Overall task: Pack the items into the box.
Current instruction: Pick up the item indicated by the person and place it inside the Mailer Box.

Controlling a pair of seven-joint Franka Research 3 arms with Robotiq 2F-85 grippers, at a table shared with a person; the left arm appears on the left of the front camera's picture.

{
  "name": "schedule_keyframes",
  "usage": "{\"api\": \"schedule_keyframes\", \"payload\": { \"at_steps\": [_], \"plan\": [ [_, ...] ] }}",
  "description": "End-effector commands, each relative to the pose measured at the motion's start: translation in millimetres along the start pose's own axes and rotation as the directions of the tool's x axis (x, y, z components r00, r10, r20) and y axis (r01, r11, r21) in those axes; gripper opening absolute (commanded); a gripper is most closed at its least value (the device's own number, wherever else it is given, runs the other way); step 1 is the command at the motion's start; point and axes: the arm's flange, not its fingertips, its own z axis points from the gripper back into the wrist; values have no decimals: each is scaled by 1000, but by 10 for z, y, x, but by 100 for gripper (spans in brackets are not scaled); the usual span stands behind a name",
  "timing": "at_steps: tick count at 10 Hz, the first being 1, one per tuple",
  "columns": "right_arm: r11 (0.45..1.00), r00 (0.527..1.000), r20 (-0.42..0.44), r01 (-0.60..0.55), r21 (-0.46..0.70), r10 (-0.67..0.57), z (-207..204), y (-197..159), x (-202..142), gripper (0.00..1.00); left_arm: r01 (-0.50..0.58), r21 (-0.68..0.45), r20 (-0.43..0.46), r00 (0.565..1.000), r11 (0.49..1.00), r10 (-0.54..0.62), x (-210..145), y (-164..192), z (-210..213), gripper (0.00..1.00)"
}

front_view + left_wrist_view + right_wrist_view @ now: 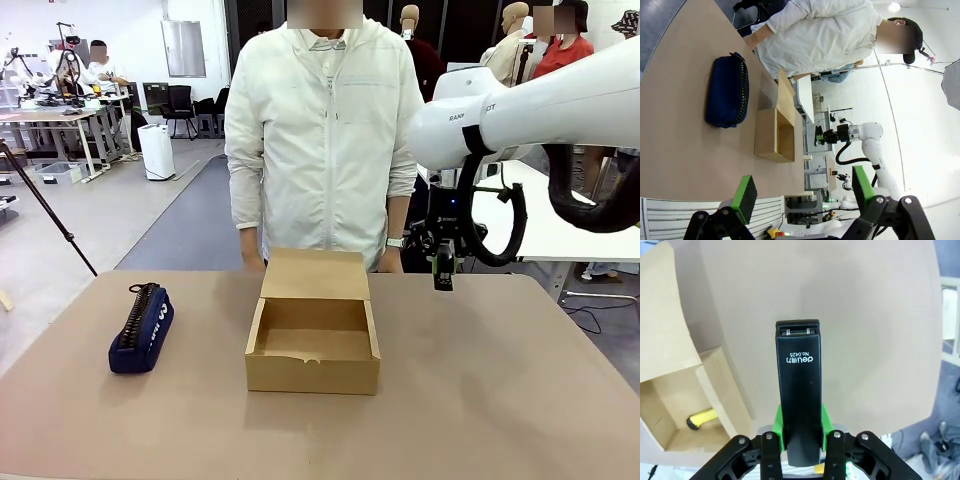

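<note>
Tabletop (500, 400): a plain light-brown surface; its far left corner is rounded.
Pouch (141, 328): navy blue and oblong, lying flat on the robot's left part of the tabletop. Its zipper faces up, its long side runs roughly from near to far, and white lettering shows on its flank.
Box (312, 375): shallow brown cardboard, standing near the middle of the tabletop. It is open at the top, with the hinged lid flap raised along the far side.
Spacing: the pouch and box are apart, with a strip of tabletop between them.
</note>
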Motion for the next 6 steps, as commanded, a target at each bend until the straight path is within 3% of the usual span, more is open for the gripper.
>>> {"api": "schedule_keyframes", "payload": {
  "at_steps": [1, 4, 5, 6],
  "plan": [
    [1000, 1000, -4, 7, -3, -7, -47, 48, -5, 0, 14, -23, 8, 1000, 1000, -14, 4, -3, 18, 100],
    [1000, 1000, -10, -3, -5, 3, -60, 28, -2, 0, 14, -23, 8, 1000, 1000, -14, 4, -3, 18, 100],
    [992, 987, 96, -128, -18, 130, -3, 341, -137, 0, 14, -23, 8, 1000, 1000, -14, 4, -3, 18, 100],
    [955, 943, 148, -297, -20, 297, 58, 739, -275, 0, 14, -23, 8, 1000, 1000, -14, 4, -3, 18, 100]
  ]
}}
